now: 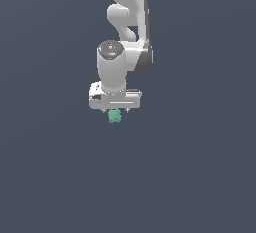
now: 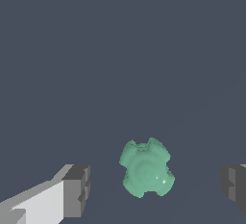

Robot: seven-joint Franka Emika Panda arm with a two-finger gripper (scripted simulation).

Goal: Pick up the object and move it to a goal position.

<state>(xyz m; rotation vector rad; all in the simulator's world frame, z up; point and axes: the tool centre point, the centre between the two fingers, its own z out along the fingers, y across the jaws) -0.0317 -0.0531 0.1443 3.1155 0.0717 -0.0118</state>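
Observation:
The object (image 1: 115, 116) is a tiny mint-green lumpy blob, showing just below the white arm's hand in the exterior view. In the wrist view the object (image 2: 146, 168) lies on the dark grey floor between the two fingers. My gripper (image 2: 156, 189) is open: one dark-tipped finger (image 2: 76, 190) stands to one side of the blob and the other finger (image 2: 234, 185) to the other side, both well apart from it. In the exterior view the gripper (image 1: 115, 111) is mostly hidden under the hand, right above the blob.
The white arm (image 1: 125, 32) reaches down from the top of the exterior view. Plain dark grey floor (image 1: 200, 177) lies all around. No goal marker shows.

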